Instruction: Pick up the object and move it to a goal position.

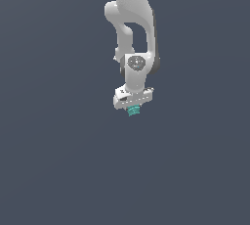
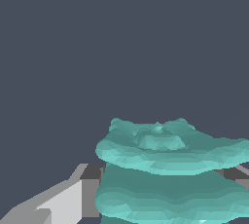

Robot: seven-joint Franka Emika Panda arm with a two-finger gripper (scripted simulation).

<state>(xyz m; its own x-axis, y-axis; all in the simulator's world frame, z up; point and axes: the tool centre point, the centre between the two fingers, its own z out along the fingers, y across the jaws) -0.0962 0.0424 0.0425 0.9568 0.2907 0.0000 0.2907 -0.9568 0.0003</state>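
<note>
The object (image 1: 132,111) is a tiny teal ridged chunk that sits right under the white gripper (image 1: 133,109) in the exterior view, near the middle of the picture. In the wrist view the object (image 2: 170,169) fills the space between the fingers, with a grey-white finger (image 2: 63,201) against its side. The gripper is shut on it. The white arm (image 1: 132,18) hangs down from above. Whether the object rests on the floor or is held above it cannot be told.
A plain dark grey-blue surface (image 1: 49,170) fills the view all around. No other objects, containers or edges show.
</note>
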